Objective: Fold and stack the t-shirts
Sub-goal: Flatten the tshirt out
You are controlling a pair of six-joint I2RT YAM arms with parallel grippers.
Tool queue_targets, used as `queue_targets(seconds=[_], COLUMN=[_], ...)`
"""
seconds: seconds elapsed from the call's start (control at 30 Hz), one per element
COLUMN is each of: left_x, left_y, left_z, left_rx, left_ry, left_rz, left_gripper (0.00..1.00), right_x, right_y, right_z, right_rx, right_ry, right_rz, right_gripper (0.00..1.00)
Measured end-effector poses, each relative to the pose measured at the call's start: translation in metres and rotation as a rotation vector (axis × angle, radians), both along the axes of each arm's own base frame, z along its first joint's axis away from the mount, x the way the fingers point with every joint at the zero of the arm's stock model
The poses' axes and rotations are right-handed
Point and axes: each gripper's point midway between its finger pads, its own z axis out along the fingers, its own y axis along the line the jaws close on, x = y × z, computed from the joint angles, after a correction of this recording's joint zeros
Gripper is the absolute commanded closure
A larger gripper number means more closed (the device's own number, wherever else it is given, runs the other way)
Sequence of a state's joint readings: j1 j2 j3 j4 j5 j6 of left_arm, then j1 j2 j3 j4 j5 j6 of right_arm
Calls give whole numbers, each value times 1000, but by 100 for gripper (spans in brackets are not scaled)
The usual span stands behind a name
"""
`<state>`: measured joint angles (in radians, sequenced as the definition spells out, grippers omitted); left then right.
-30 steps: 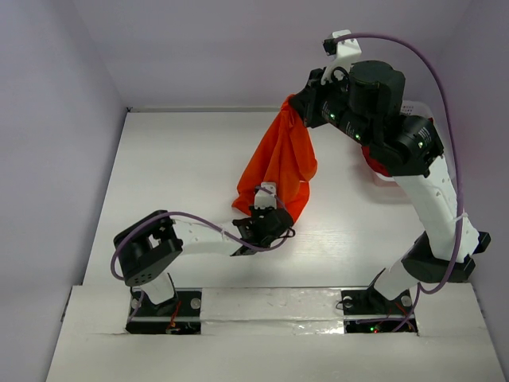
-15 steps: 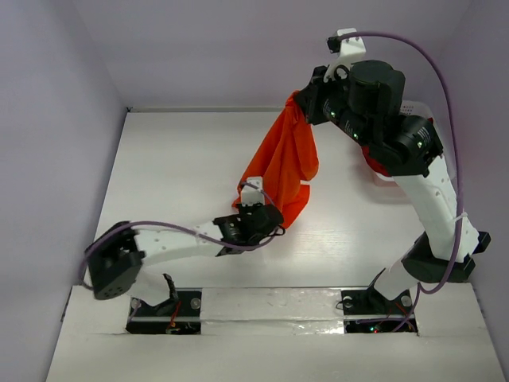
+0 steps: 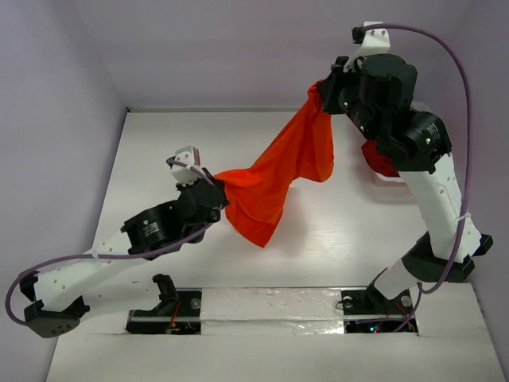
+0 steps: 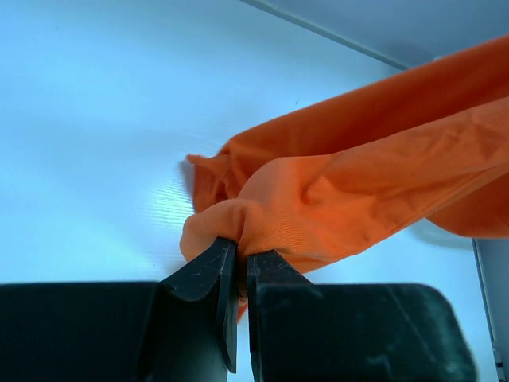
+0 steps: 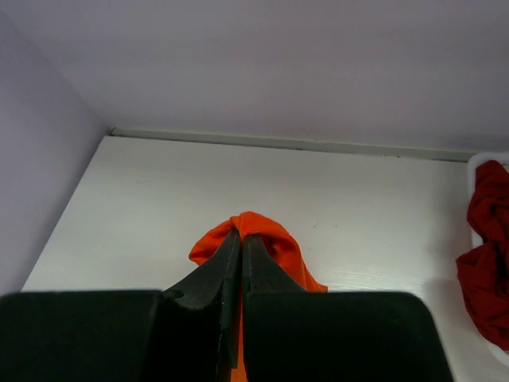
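Observation:
The bright orange t-shirt (image 3: pixel 278 175) hangs in the air between both grippers, sagging toward the table in the middle. My left gripper (image 3: pixel 216 191) is shut on one bunched end of it; the left wrist view shows the cloth (image 4: pixel 334 199) pinched between the jaws (image 4: pixel 236 248). My right gripper (image 3: pixel 322 94) is raised high at the back and shut on the other end, which shows as a small orange fold (image 5: pixel 250 239) at the fingertips (image 5: pixel 241 239). Dark red t-shirts (image 3: pixel 380 159) lie in the white basket (image 3: pixel 413 107) at the right, also in the right wrist view (image 5: pixel 487 255).
The white table (image 3: pixel 159 159) is walled by lilac panels at the back and left. The basket edge (image 5: pixel 477 159) sits at the table's far right. The arm bases stand on the near ledge (image 3: pixel 262 306).
My left gripper has pulled its end of the orange shirt left and back, spreading the cloth out. My right gripper has moved up and to the right with its end.

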<state>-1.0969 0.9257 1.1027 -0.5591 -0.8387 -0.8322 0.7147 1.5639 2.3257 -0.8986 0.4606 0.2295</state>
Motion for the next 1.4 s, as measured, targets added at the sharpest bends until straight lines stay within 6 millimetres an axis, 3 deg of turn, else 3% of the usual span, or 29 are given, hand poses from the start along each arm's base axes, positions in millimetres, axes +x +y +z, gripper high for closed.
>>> queue_targets(seconds=[0.27,0.43,0.53,0.63,0.73,0.87,1.17,1.3,1.4], left_x=[-8,-18,-23,-29,-34,-38,-51,-55,-56], left_y=[37,72,89,103,115,123,145,151,151], left_z=[44,87,112,125,137,150,179,183,180], left_rx=[3,-44,-94,-123,-160,-187,-249,-261,-244], left_ry=[-24,-73,-111,-139,-163,-182,-207,-207,-195], left_rz=[58,111,135,146,149,151,144,139,133], left_gripper=[100,100,100,100,100,100,100,100,100], right_x=[18,22,20,15,3,-27,-106,-115,-106], right_y=[-50,-82,-86,-80,-71,-66,-94,-106,-109], right_z=[-1,3,7,11,16,25,61,57,42], right_rx=[19,35,44,56,71,100,168,168,151], right_ry=[17,11,2,-4,-9,-30,-155,-156,-116], right_rz=[-150,-226,-224,-174,-94,12,83,48,6], right_gripper=[100,100,100,100,100,100,100,100,100])
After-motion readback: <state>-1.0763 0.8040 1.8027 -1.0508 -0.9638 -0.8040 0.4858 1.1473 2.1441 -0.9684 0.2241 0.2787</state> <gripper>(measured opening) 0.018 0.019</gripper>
